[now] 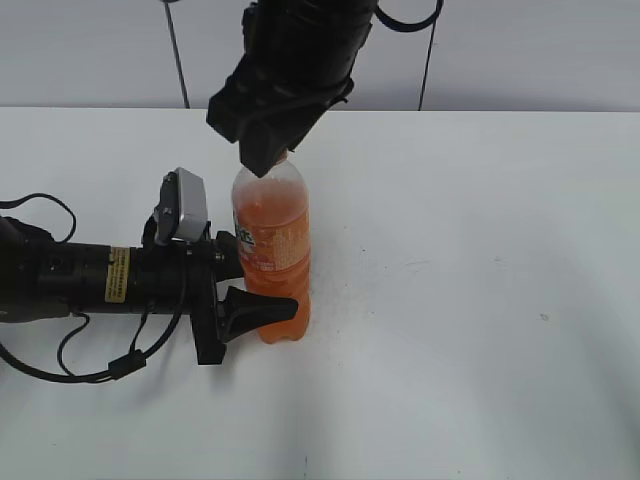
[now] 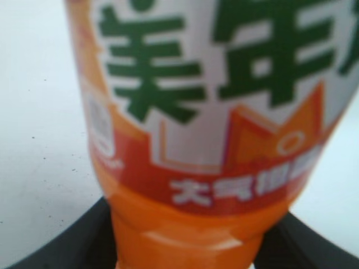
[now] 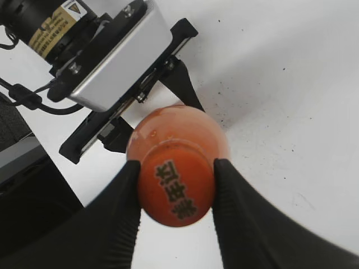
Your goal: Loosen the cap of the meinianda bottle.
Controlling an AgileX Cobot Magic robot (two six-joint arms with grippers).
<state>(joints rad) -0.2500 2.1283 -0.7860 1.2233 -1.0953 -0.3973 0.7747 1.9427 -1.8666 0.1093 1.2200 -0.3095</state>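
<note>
Cap (image 3: 177, 191): round, orange, dark characters on top, right pincer (image 3: 175, 193) clamping it.

Clear, glossy plastic on the meinianda bottle (image 1: 272, 250), smooth at the shoulder, with highlights over the orange liquid. Printed label (image 2: 224, 101) slick and shiny, film-like, in green, white and orange. Smooth orange plastic on the cap (image 3: 176, 190), faintly glossy, with dark lettering on top. Matt black plastic on the fingers (image 3: 120, 207) of the right gripper (image 3: 176, 193); same dull black finish on the left gripper (image 1: 245, 290). Brushed silver metal on the camera housing (image 3: 115, 53), satin rather than mirror-bright. Matt white table (image 1: 480, 300), smooth, speckled with fine dark specks.
</note>
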